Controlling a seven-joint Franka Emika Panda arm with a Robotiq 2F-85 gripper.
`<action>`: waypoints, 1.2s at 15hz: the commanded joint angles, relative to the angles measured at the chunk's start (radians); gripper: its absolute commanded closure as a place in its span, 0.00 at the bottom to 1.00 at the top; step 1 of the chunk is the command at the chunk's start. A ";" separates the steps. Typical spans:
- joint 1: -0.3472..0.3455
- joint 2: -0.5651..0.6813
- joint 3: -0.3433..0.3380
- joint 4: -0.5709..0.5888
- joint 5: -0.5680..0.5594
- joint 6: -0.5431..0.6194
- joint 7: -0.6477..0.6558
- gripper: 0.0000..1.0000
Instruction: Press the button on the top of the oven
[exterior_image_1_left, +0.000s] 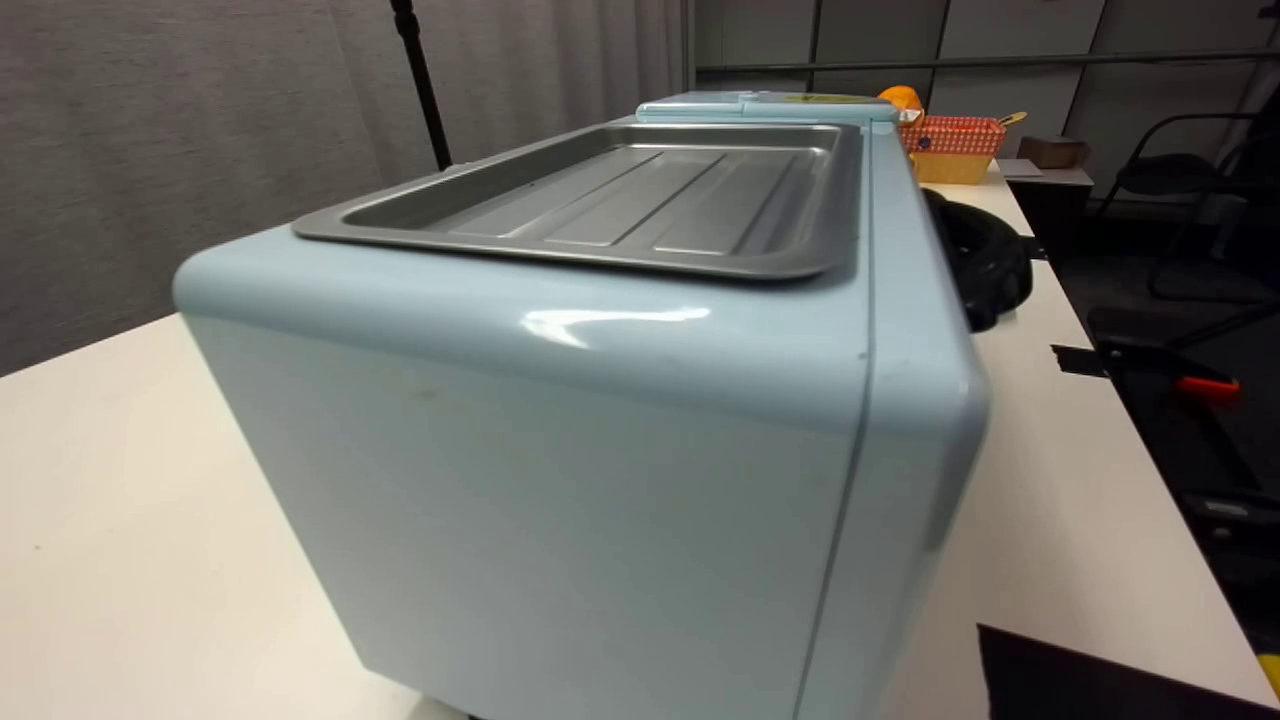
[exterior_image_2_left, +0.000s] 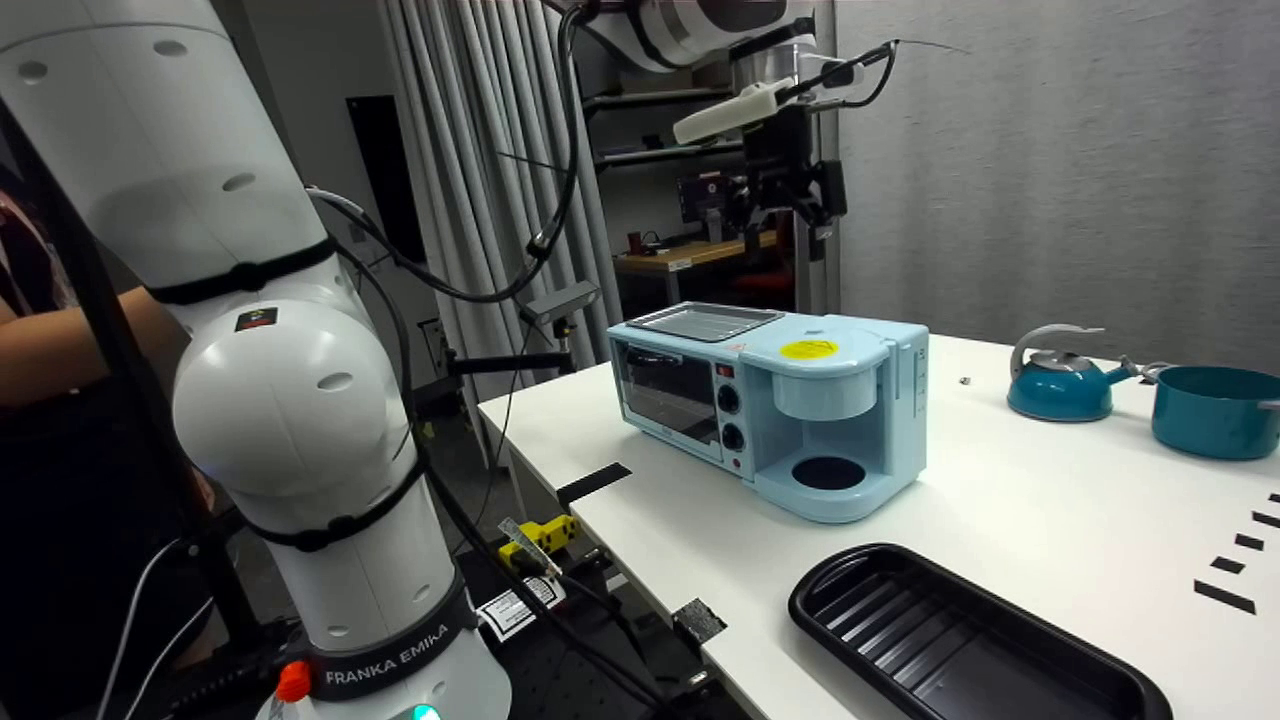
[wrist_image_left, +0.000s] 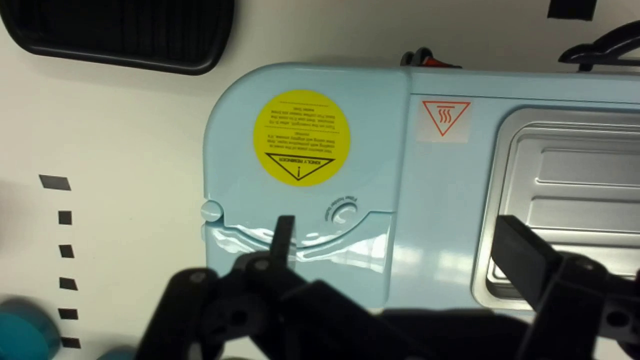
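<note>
Though large, oven (wrist_image_left: 430, 185) partly behind claw (wrist_image_left: 397, 230)

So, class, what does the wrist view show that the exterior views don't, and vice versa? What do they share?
Only the wrist view shows legible lettering around the small round pale-blue button. Only in both exterior views: the grey fabric curtain; only in an exterior view: the white robot arm. All share the glossy pale-blue box-shaped oven, its ribbed grey metal tray and the round yellow sticker.

Glare streaks the oven (exterior_image_1_left: 560, 450) in an exterior view, while the floor (exterior_image_1_left: 1100, 270) toward 3 o'clock sits dim.
</note>
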 joint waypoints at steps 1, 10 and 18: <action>0.011 0.077 -0.015 0.090 -0.005 -0.028 0.028 0.00; 0.013 0.123 -0.023 0.104 0.000 -0.004 0.058 0.00; 0.015 0.104 -0.021 0.074 0.008 -0.009 0.046 0.00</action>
